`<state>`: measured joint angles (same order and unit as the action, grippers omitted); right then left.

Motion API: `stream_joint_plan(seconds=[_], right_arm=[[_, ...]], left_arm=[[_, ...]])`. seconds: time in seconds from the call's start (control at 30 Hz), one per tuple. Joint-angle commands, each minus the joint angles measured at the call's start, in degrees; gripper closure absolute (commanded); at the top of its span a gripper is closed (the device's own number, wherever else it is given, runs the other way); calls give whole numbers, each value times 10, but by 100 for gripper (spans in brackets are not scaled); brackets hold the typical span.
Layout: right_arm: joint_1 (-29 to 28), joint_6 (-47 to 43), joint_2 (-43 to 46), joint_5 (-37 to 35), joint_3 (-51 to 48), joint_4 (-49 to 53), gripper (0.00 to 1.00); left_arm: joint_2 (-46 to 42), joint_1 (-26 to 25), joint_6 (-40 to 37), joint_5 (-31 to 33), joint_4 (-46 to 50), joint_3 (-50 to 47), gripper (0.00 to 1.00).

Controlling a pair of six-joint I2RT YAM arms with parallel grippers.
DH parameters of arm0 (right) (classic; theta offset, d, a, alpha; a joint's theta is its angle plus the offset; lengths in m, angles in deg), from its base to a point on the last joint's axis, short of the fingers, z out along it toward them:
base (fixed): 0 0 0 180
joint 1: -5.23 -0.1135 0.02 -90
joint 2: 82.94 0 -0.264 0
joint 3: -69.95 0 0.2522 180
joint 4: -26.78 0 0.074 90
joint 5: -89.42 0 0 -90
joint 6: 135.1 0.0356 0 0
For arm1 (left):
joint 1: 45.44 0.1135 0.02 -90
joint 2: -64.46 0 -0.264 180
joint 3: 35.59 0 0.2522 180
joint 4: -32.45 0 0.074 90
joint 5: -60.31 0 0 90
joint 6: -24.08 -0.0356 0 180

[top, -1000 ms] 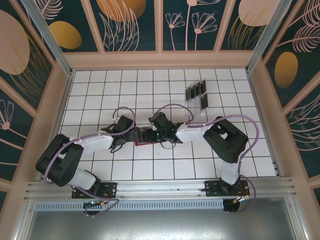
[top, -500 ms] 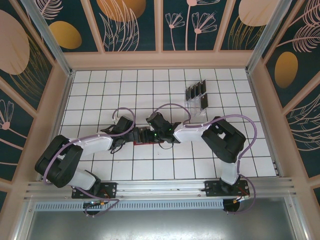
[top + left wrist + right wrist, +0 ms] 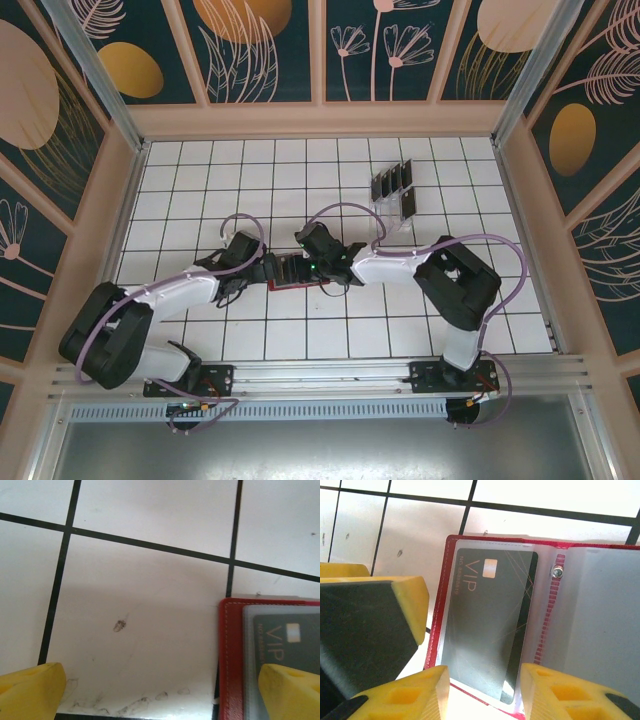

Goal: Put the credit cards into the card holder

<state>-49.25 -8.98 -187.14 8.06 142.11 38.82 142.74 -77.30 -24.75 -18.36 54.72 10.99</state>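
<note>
From above, I see the holder (image 3: 293, 272) lying open mid-worktop (image 3: 200, 170), while several cards (image 3: 392, 186) stand in the rack (image 3: 400, 212) well apart, so I judge most of the job is left.

Left wrist: my left end effector (image 3: 160, 695) is spread wide, one finger over the holder's edge.

Right wrist: my right end effector (image 3: 485, 700), partly spread and empty, hovers over one card (image 3: 490, 625) seated in the holder's sleeve.
</note>
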Motion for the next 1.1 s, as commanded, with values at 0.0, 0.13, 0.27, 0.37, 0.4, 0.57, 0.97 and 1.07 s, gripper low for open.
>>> stream_joint_plan(seconds=[0.0,0.13,0.27,0.37,0.4,0.57,0.97,1.07], right_arm=[[0,1,12,1,-10,-12,61],[3,6,9,0,-15,-15,63],[7,14,11,0,-21,-24,64],[9,22,12,3,-26,-34,65],[9,23,12,4,-27,-36,65],[13,31,12,9,-29,-47,66],[17,36,3,26,-29,-62,68],[17,37,-3,28,-29,-65,69]], left_arm=[[-23,3,-1,-28,33,-15,1],[-36,1,-2,-37,43,-28,2],[-31,-2,-5,-36,43,-32,1],[-17,-7,-8,-26,42,-28,2],[-13,-8,-10,-24,42,-27,1],[9,-12,-11,-10,32,-26,1],[50,-25,-11,22,27,-28,1],[57,-29,-11,25,26,-29,2]])
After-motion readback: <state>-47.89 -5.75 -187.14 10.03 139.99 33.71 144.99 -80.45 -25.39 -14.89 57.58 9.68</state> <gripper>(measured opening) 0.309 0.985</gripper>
